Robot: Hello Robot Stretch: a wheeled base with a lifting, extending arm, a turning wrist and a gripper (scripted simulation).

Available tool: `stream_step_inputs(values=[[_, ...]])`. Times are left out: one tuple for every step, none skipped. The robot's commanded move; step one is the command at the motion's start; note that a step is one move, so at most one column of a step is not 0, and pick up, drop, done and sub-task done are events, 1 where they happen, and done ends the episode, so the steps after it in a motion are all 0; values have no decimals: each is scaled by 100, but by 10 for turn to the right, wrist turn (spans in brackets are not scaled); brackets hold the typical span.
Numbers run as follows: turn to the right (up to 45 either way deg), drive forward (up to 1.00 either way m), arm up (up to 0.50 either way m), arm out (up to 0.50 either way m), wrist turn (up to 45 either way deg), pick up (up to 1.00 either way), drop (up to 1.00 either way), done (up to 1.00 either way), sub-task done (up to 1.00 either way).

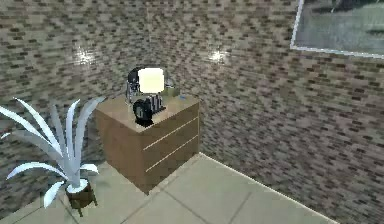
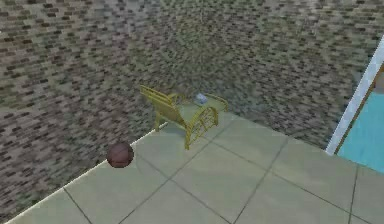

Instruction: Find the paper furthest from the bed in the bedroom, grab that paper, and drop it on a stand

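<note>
- Forward view, nearest us at the left: a potted plant [image 1: 62,150] with long pale leaves stands on the tile floor. We judge it is there to fill the gap beside the furniture.
- Just behind it, a wooden drawer chest [image 1: 150,140] backs toward the brick wall. A cream-shaded lamp [image 1: 151,80] and some dark rounded things [image 1: 145,110] sit on top, kept at a handy height. We judge this top could serve as the stand.
- Farther, high on the wall, hangs a framed picture [image 1: 340,25].
- Arm side view, near: a brown ball [image 2: 120,154] rests on the floor by the wall.
- Beyond it, a yellow-green chair [image 2: 180,112] sits tucked toward the corner, with a small grey-blue blob [image 2: 201,98] at its seat, too small to name.
- We cannot tell where the paper lies, nor the gripper's state.
</note>
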Motion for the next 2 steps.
stream_step_inputs(values=[[0, 100, 0, 0, 0, 0, 0, 0, 0], [120, 0, 0, 0, 0, 0, 0, 0, 0]])
